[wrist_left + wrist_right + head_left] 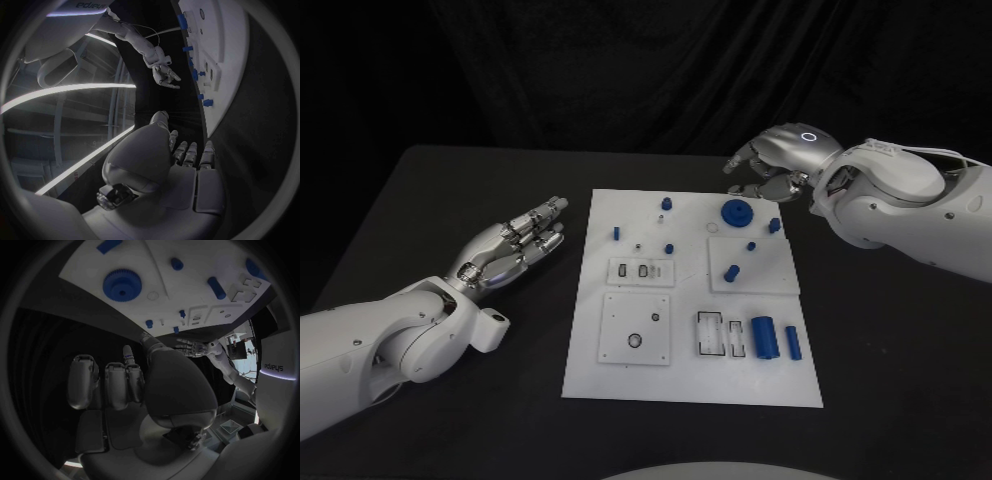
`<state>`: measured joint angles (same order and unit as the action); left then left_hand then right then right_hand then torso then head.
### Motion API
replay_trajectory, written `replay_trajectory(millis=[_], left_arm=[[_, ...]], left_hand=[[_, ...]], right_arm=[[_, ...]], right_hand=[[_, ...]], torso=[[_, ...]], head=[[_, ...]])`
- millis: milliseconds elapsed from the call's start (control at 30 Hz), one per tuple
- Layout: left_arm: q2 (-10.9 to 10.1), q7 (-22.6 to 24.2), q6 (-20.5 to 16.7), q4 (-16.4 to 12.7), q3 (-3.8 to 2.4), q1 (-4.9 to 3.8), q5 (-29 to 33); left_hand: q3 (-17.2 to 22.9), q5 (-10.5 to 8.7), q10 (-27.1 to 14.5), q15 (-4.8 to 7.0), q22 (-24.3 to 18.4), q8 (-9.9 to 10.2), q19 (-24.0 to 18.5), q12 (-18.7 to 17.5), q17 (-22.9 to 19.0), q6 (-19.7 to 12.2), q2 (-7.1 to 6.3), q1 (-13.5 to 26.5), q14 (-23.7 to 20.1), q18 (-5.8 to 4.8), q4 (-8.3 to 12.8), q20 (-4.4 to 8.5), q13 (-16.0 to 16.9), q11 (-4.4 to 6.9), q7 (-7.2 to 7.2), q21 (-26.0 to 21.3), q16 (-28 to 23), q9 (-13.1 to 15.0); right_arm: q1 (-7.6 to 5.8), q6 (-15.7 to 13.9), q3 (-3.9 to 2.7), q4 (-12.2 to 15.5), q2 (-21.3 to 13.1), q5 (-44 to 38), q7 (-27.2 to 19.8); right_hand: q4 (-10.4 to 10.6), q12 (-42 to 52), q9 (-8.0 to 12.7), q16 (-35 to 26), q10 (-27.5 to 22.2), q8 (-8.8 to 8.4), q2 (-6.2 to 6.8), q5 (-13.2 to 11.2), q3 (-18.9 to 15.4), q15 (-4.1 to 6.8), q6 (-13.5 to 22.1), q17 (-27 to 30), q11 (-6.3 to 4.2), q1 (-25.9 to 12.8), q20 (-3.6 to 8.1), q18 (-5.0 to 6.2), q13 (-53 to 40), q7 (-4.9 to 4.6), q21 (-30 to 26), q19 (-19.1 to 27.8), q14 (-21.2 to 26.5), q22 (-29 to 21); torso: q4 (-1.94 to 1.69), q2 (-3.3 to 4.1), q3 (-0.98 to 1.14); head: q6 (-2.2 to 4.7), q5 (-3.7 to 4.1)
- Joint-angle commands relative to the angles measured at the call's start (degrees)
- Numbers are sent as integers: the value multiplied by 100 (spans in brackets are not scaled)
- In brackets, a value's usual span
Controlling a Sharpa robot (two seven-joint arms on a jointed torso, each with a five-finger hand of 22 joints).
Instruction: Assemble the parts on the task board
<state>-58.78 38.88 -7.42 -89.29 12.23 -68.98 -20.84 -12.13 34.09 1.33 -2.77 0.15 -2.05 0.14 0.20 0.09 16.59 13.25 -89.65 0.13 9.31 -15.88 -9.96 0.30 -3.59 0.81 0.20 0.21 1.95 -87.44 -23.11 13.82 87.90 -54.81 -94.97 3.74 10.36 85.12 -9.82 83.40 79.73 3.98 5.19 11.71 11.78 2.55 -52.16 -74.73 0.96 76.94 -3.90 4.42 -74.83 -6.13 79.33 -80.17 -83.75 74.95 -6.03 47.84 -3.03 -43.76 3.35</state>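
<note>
Black bench (473, 190) w/ board (689, 385) at centre. Left robot hand (516, 245) flat beside board, released; right robot hand (783, 160) curled, empty, hovering nr gear (736, 211). I'd approach gear from above, pinch the rim evenly.

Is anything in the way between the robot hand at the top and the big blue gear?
Nothing visible is. The right robot hand hovers just past the far edge of the task board, holding nothing, and the blue gear lies close below it on the board. The space between them is open.
</note>
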Motion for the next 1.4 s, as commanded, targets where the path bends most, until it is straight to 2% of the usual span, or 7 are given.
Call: replay_trajectory(millis=[33, 200, 433, 700, 867, 1200, 1400], left_arm=[[15, 1046, 49, -2, -4, -13, -9], [35, 1043, 64, 11, -4, -13, -9], [53, 1034, 83, 24, -4, -13, -9], [28, 1022, 88, 12, -4, -12, -9], [31, 1021, 90, 11, -4, -12, -9], [34, 1022, 96, 1, -4, -12, -9], [20, 1014, 98, -3, -4, -12, -9]], left_hand=[[25, 34, 5, -37, 0, 7, 6, 15, -9, 16, -12, -61, -13, 103, -2, -49, 5, -22, -39, -2, -21, 5], [25, 34, 5, -37, 0, 7, 6, 15, -9, 16, -12, -61, -13, 103, -2, -49, 5, -22, -39, -2, -21, 5], [27, 34, 4, -39, 0, 7, 6, 14, -9, 14, -12, -63, -13, 103, -1, -51, 5, -22, -41, -2, -21, 5], [31, 34, 5, -42, 0, 8, 6, 15, -9, 7, -12, -66, -13, 102, -1, -56, 5, -24, -43, -2, -21, 4], [31, 34, 5, -42, 0, 8, 6, 15, -9, 7, -12, -66, -13, 102, -1, -56, 5, -24, -43, -2, -21, 4], [31, 34, 5, -42, 0, 8, 6, 15, -9, 7, -12, -66, -13, 102, -1, -56, 5, -24, -43, -2, -21, 4], [38, 35, 8, -53, 1, 8, 7, 16, -9, 10, -12, -70, -13, 102, 0, -63, 6, -29, -42, -2, -21, 4]], right_arm=[[13, 531, 10, 45, -72, 8, 522], [70, 736, 26, 3, -136, 9, 685], [156, 923, 33, -76, -127, 8, 789], [246, 1054, 35, -169, -64, 8, 790], [290, 1014, 34, -210, -39, 8, 763], [307, 921, 33, -266, 53, 8, 706], [308, 925, 33, -278, 87, 8, 694]], right_hand=[[28, 2, -24, 65, -1, 29, -3, 10, 3, 10, -78, -309, 0, -40, 13, -81, -504, -5, 53, -65, -248, 242], [86, 488, -77, 573, 1027, 2, 0, 1, -114, 11, -173, -1339, 2, -128, 22, -203, -1517, -16, 429, -397, -570, 712], [150, 488, 67, 660, 1027, -42, -24, -185, -242, 11, 260, -1527, -4, -220, 16, -258, -1517, -10, 596, -539, -625, 932], [141, 488, 74, 660, 1027, -20, -36, -176, -246, 16, 239, -1527, -8, -204, 21, -268, -1517, -10, 625, -566, -625, 968], [127, 488, 82, 660, 1027, -25, -39, -153, -244, 18, 252, -1527, -9, -186, 22, -267, -1517, -7, 621, -561, -625, 964], [107, 488, 97, 660, 1027, -24, -60, -94, -236, 22, 267, -1527, -17, -153, 26, -265, -1517, 5, 618, -559, -625, 965], [113, 488, 110, 660, 1027, -35, -70, -65, -241, 27, 301, -1527, -22, -162, 30, -266, -1517, 11, 619, -560, -625, 968]], torso=[[-8, 8, -6], [-6, 8, 3], [-9, 11, 12], [-19, 13, -2], [-27, 12, -4], [-7, -16, -19], [-10, -1, -3]], head=[[-4, 23], [-25, 38], [-54, 43], [-135, 30], [-68, 43], [-110, 33], [-125, 42]])
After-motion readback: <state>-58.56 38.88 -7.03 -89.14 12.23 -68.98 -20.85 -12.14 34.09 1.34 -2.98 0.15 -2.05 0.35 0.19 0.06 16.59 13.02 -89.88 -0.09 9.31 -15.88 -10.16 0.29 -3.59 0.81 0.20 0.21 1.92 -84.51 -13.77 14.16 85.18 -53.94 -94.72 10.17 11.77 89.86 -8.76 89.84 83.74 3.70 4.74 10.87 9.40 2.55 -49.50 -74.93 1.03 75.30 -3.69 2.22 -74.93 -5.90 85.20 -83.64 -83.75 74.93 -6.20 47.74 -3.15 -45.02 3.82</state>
